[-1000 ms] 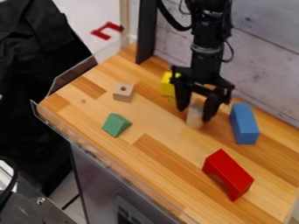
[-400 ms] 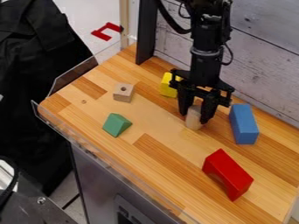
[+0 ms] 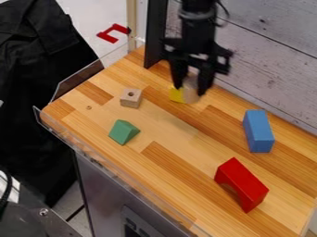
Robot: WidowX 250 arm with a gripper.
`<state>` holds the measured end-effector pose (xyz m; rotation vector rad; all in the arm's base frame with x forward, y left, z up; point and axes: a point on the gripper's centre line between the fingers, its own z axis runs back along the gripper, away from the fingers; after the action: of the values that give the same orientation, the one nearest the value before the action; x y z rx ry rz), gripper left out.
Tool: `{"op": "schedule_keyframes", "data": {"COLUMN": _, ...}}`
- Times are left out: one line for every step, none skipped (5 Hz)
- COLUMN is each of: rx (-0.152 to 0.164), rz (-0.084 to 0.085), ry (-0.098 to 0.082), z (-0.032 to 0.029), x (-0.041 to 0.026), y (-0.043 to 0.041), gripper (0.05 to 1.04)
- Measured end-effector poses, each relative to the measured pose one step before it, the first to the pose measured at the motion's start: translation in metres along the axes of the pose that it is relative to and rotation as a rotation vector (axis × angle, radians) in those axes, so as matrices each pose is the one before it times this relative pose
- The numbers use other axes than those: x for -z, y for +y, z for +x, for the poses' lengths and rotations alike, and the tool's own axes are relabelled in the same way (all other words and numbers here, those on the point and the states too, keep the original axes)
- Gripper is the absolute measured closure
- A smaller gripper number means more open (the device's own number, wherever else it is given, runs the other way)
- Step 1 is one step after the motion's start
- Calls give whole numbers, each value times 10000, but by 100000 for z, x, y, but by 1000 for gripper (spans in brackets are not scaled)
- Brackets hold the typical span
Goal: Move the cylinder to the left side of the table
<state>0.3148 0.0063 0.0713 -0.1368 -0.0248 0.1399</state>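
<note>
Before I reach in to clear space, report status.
Gripper closed on cylinder. Yellow block partly behind it. Wooden cube, green block toward the left.

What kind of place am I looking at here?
Probably a lab or workshop test bench: a black robot arm hangs over a striped wooden tabletop with clear plastic edging, where simple blocks lie, such as a red arch-shaped block.

Seen from the camera, around the middle of the worktop (image 3: 170, 169), a block (image 3: 176, 95) is sitting at twelve o'clock, a cuboid (image 3: 259, 131) at three, an arch block (image 3: 246, 186) between four and five, a triangular prism (image 3: 123, 132) at nine, a drilled cube (image 3: 130, 98) between ten and eleven. A cylinder (image 3: 190, 87) is resting in the tool (image 3: 191, 91) near twelve.
</note>
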Motion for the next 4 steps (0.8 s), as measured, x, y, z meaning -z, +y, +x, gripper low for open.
{"op": "schedule_keyframes", "data": {"rx": -387, "rz": 116, "ry": 157, "z": -605, "x": 97, "y": 1590, "gripper": 564}}
{"op": "schedule_keyframes", "data": {"rx": -386, "rz": 23, "ry": 18, "z": -19, "x": -72, "y": 1497, "gripper": 564}}
{"op": "schedule_keyframes", "data": {"rx": -355, "rz": 215, "ry": 510, "z": 186, "x": 1321, "y": 1291, "gripper": 565}}
{"op": "schedule_keyframes", "data": {"rx": -183, "rz": 30, "ry": 76, "z": 550, "x": 363, "y": 606, "gripper": 565}}
